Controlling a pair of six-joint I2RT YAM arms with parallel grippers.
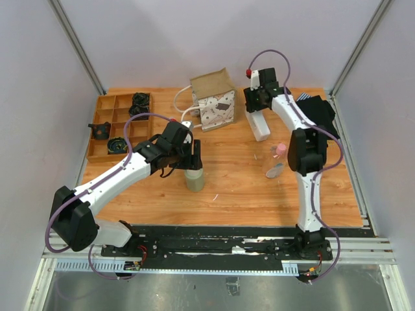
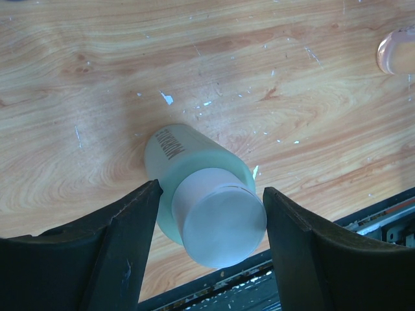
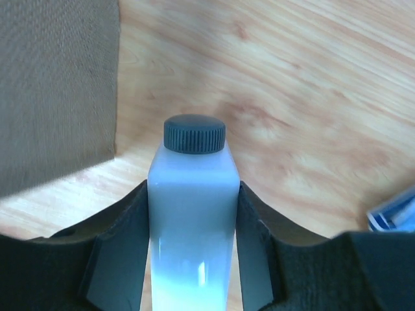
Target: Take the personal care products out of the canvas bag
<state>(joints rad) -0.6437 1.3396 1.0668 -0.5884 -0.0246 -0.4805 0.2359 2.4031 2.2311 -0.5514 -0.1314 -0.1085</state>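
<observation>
The canvas bag [image 1: 211, 97] stands at the back middle of the table; its tan side fills the upper left of the right wrist view [image 3: 58, 84]. An olive-beige bottle with a cream cap [image 1: 194, 178] stands upright on the wood. My left gripper [image 1: 190, 159] is open, its fingers on either side of the cap [image 2: 220, 223] with gaps showing. My right gripper [image 1: 258, 111] is shut on a white bottle with a dark cap [image 3: 192, 207], held to the right of the bag [image 1: 260, 128]. A pink-capped clear bottle [image 1: 277, 159] stands at mid right and shows in the left wrist view [image 2: 397, 50].
A wooden compartment tray [image 1: 104, 123] with small black objects sits at the back left. A black garment with striped cloth [image 1: 316, 107] lies at the back right. The black base rail [image 1: 214, 243] runs along the near edge.
</observation>
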